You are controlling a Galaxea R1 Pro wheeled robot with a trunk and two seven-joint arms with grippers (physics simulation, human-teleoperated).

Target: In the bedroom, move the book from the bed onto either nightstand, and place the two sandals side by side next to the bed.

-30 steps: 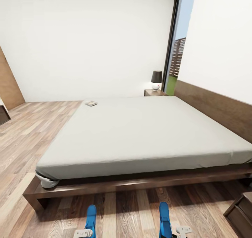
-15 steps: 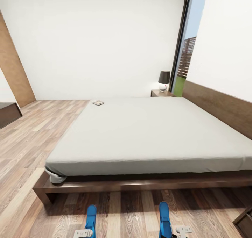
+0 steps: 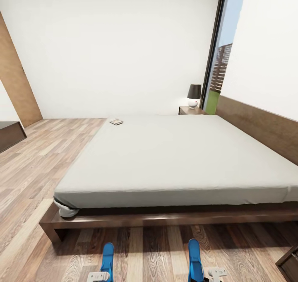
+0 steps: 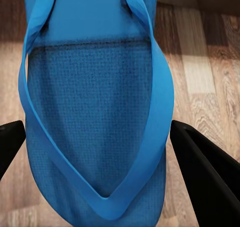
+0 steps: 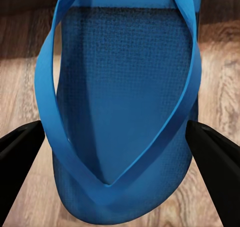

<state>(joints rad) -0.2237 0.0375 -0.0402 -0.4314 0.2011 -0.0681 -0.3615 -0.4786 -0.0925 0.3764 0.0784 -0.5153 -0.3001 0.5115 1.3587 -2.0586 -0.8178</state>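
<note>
1. Each hand has one of the sandals clamped between its fingers: left hand on the left sandal, right hand on the right sandal. Both hang over the wood floor, just in front of the bed.
2. The grip is only on the sandal edges, so I reckon one could twist or slip when it's set down.
3. They sit apart in the head view, so they might land too far apart to count as side by side.
4. The book is way off at the bed's far corner, and the nightstand with the lamp is further still. Looks like a long reach.
</note>
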